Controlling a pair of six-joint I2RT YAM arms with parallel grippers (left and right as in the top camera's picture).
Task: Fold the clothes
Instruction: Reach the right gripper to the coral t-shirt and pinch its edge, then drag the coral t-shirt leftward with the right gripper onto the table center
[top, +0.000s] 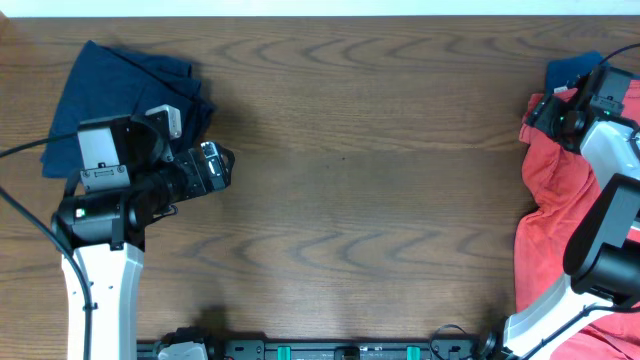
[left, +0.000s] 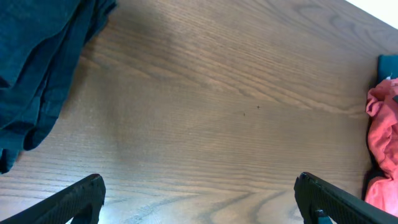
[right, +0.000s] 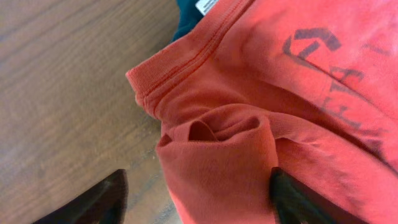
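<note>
Wood tabletop (top: 380, 150) between navy garment (top: 110, 80) and rumpled edge of red shirt (top: 550, 170)

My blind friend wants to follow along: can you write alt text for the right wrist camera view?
A crumpled red shirt with dark printed lettering fills most of the frame, lying on a wooden table. The right gripper is open, its fingertips at the bottom corners either side of the fabric. Teal cloth peeks at the top.
</note>
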